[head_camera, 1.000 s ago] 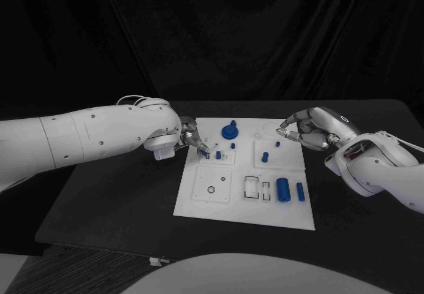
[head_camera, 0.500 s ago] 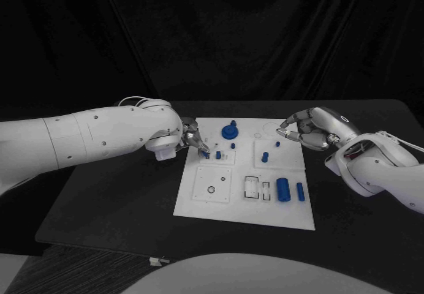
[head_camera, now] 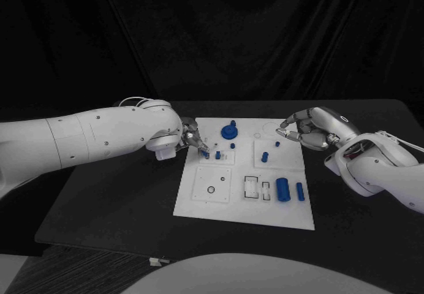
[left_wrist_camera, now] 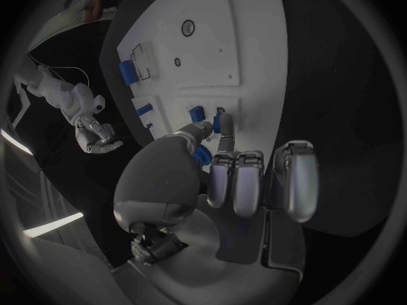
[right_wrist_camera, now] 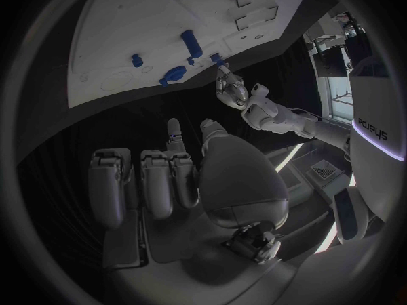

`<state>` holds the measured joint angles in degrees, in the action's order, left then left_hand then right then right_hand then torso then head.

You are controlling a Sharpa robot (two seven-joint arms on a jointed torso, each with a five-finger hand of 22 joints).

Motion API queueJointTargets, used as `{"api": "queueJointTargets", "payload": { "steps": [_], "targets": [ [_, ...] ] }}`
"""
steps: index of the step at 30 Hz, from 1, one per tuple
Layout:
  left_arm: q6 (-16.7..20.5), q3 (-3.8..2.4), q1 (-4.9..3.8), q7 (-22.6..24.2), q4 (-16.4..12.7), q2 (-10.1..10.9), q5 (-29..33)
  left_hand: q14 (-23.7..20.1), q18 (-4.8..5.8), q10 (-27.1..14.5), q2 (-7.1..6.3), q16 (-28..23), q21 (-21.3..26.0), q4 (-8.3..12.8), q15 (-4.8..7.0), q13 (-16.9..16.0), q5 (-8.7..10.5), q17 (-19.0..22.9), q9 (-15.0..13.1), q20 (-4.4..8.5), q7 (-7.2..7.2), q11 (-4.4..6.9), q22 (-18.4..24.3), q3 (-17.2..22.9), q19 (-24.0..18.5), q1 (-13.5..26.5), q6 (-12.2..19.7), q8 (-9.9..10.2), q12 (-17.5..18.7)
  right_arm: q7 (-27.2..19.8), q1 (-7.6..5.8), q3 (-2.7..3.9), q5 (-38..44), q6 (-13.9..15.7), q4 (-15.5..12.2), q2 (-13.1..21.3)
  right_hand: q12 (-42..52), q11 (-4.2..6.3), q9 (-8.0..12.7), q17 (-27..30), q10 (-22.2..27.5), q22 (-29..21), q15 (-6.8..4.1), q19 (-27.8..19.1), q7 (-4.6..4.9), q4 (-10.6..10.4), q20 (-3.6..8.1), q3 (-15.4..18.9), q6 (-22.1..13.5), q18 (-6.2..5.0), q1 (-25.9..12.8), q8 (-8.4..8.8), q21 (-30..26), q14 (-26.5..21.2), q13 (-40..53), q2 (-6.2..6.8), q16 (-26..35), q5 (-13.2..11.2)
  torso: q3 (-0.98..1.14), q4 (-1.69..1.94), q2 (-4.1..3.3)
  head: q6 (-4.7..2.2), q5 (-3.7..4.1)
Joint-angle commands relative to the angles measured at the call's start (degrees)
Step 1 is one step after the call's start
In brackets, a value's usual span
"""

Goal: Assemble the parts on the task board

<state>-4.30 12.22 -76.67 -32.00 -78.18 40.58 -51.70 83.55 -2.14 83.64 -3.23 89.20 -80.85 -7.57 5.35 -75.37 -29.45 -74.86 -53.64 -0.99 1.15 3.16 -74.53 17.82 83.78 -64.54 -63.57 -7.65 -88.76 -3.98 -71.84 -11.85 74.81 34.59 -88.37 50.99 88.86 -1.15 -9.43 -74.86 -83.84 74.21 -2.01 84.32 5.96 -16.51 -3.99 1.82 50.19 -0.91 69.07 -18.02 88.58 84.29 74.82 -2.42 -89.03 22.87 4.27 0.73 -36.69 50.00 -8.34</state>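
Observation:
The white task board point(head_camera: 201, 205) lies in the middle of the black table. My left hand point(head_camera: 191, 138) is at the board's left edge, and its thumb and a finger pinch a small blue peg point(left_wrist_camera: 223, 122) down at the board, next to two other short blue pegs point(head_camera: 218, 155). My right hand point(head_camera: 311, 128) hovers over the board's far right corner with its fingers curled in and nothing in them. A round blue knob point(head_camera: 230, 130), an upright blue peg point(head_camera: 264, 157), a thick blue cylinder point(head_camera: 283, 188) and a slim blue bar point(head_camera: 300, 191) sit on the board.
A black ring point(head_camera: 211, 189) lies on the board's near left panel. Two rectangular slots point(head_camera: 253, 187) are beside the cylinder. Bare black table point(head_camera: 115, 202) lies left of the board and in front of it.

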Motion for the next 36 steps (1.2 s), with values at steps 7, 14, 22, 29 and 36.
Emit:
{"api": "queueJointTargets", "payload": {
  "steps": [7, 14, 22, 29, 36],
  "targets": [
    [-0.9, -0.03, 0.48, 1.9, 0.4, -0.4, 0.2, 6.5, -0.03, 6.4, -0.01, 0.8, 0.5, 0.6, 0.82, -14.6, 0.6, -15.1, -1.7, 0.66, -0.22, 0.11, -12.5, 3.0, 2.1, 1.2, -0.3, -0.6, -1.2, 0.3, 0.13, 0.04, 0.3, 0.9, 0.1, 0.0, 1.1, -0.3, -0.8, -15.1, -6.2, 15.5, -0.34, 5.3, 0.05, 0.1, 0.05, -0.1, 0.5, 0.72, 0.3, 0.2, 0.8, 5.7, 15.2, -0.25, -1.0, 1.3, 0.0, 0.0, 0.0, 0.0, -0.03],
    [-1.0, -0.03, 0.62, 2.0, 0.4, -0.3, 0.2, 6.5, -0.05, 6.4, 0.0, 0.8, 0.6, 0.6, 0.82, -14.6, 0.66, -15.1, -1.7, 0.65, -0.22, 0.11, -12.5, 3.0, 2.1, 1.2, -0.3, -0.6, -1.2, 0.3, 0.14, 0.04, 0.3, 0.9, 0.2, -0.1, 1.1, -0.3, -0.8, -15.1, -6.2, 15.5, -0.34, 5.3, 0.05, 0.1, 0.05, -0.1, 0.5, 0.72, 0.3, 0.2, 0.8, 5.7, 15.2, -0.25, -1.0, 1.3, 0.0, 0.01, -0.01, 0.0, -0.04],
    [-0.5, -0.03, 0.74, 2.1, 0.7, -0.5, 0.2, 6.5, -0.07, 6.4, 0.06, 0.8, 0.8, 0.6, 0.79, -14.6, 1.1, -15.1, -1.7, 0.63, -0.17, 0.07, -12.4, 3.0, 2.0, 1.3, -0.2, -0.6, -1.2, 0.2, 0.16, 0.04, 0.3, 0.9, 0.3, -0.2, 1.1, -0.3, -0.8, -15.1, -6.2, 15.5, -0.35, 5.3, 0.05, 0.1, 0.05, -0.1, 0.6, 0.71, 0.3, 0.21, 0.8, 5.7, 15.2, -0.25, -1.0, 1.3, -0.01, 0.0, 0.02, 0.0, -0.04],
    [-0.4, -0.03, 0.82, 2.5, 0.9, -0.6, -1.4, 6.5, -0.13, 6.4, 0.11, 0.8, 1.1, 0.6, 0.67, -14.6, 3.25, -15.1, -1.7, 0.52, -0.05, -0.05, -12.4, 2.8, 1.9, 1.7, 0.1, -0.4, -1.2, 0.2, 0.17, 0.04, 0.3, 0.9, 0.3, -0.1, 1.1, -0.29, -0.8, -15.1, -6.2, 15.5, -0.35, 5.3, 0.04, 0.1, 0.05, -0.1, 0.6, 0.71, 0.4, 0.21, 0.8, 5.7, 15.2, -0.25, -1.0, 1.3, 0.0, 0.01, 0.01, 0.0, 0.12],
    [-0.6, -0.03, 0.88, 2.7, 0.9, -0.7, -2.3, 6.5, -0.18, 6.4, 0.09, 0.8, 1.4, 0.5, 0.58, -14.6, 5.86, -15.1, -1.7, 0.42, 0.03, -0.13, -12.3, 2.2, 1.8, 2.3, 0.2, -0.3, -1.2, 0.2, 0.17, 0.04, 0.3, 0.9, 0.3, -0.1, 1.1, -0.29, -0.8, -15.1, -6.2, 15.5, -0.35, 5.3, 0.04, 0.1, 0.05, -0.1, 0.6, 0.71, 0.4, 0.21, 0.8, 5.7, 15.2, -0.25, -1.0, 1.3, 0.0, -0.01, -0.01, 0.0, 0.1]
  ]
}}
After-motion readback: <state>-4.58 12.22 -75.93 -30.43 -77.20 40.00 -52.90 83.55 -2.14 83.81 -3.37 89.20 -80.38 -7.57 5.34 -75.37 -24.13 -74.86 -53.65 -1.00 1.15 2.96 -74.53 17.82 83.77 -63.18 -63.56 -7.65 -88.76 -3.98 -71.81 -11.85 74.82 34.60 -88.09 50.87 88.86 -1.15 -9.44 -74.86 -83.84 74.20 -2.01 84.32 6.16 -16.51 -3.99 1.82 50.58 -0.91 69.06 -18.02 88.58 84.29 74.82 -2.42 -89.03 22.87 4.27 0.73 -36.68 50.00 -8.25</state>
